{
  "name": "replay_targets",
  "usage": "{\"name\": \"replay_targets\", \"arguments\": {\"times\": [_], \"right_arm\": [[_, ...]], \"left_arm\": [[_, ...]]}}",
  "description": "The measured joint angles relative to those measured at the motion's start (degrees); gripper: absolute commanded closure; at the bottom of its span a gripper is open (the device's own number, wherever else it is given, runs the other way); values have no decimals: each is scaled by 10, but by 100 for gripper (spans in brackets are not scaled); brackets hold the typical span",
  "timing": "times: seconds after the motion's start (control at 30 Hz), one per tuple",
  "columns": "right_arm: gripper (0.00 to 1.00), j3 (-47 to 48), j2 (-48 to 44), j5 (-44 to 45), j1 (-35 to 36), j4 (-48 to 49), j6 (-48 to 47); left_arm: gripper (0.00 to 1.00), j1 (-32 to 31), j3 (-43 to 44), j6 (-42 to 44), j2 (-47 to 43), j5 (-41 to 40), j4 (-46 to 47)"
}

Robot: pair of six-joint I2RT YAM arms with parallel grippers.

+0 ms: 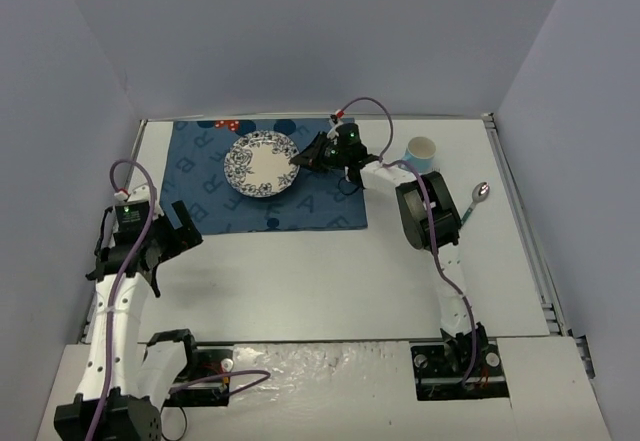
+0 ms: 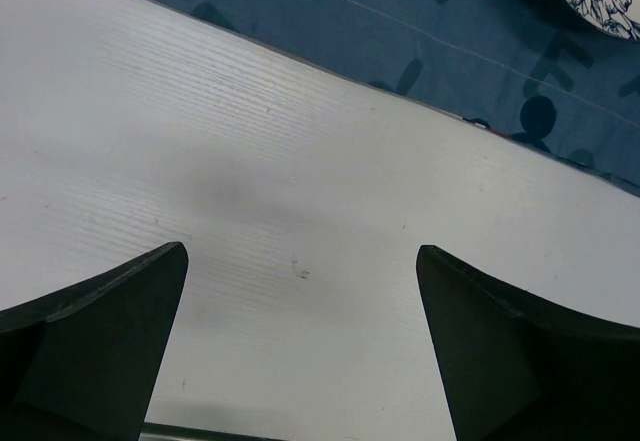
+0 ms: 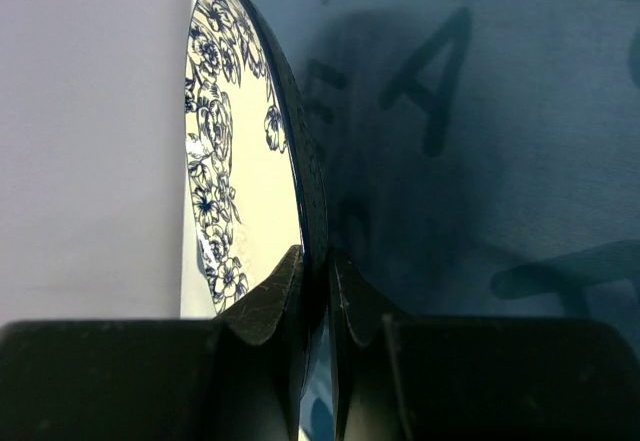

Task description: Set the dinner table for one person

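A white plate with a blue flower rim (image 1: 262,164) is over the dark blue lettered mat (image 1: 250,211) at the back of the white dinner table (image 1: 300,271). My right gripper (image 1: 299,161) is shut on the plate's right rim; in the right wrist view the plate (image 3: 240,161) stands edge-on between my fingers (image 3: 268,296), and it seems slightly off the mat. My left gripper (image 1: 175,236) is open and empty over bare table at the left, near the mat's front left corner (image 2: 420,51). A light blue cup (image 1: 422,150) and a spoon (image 1: 476,199) lie at the right.
Grey walls close in the table on three sides. Metal edge strips (image 1: 525,231) run along the right side. The right arm's body (image 1: 425,211) lies between the mat and the spoon. A red dotted item (image 1: 226,124) peeks at the mat's far edge.
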Motion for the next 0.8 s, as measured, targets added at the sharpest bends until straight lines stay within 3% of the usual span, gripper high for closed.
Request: {"name": "replay_targets", "arguments": {"times": [0.67,0.73,0.8], "right_arm": [[100,71,103,25,8,20,38],[96,72,105,27,8,20,39],[71,76,110,29,8,18,40]], "left_arm": [[3,-40,-24,-12,25,4,32],[3,-43,-24,-12,25,3,32],[3,-46,-24,-13,25,3,31]]}}
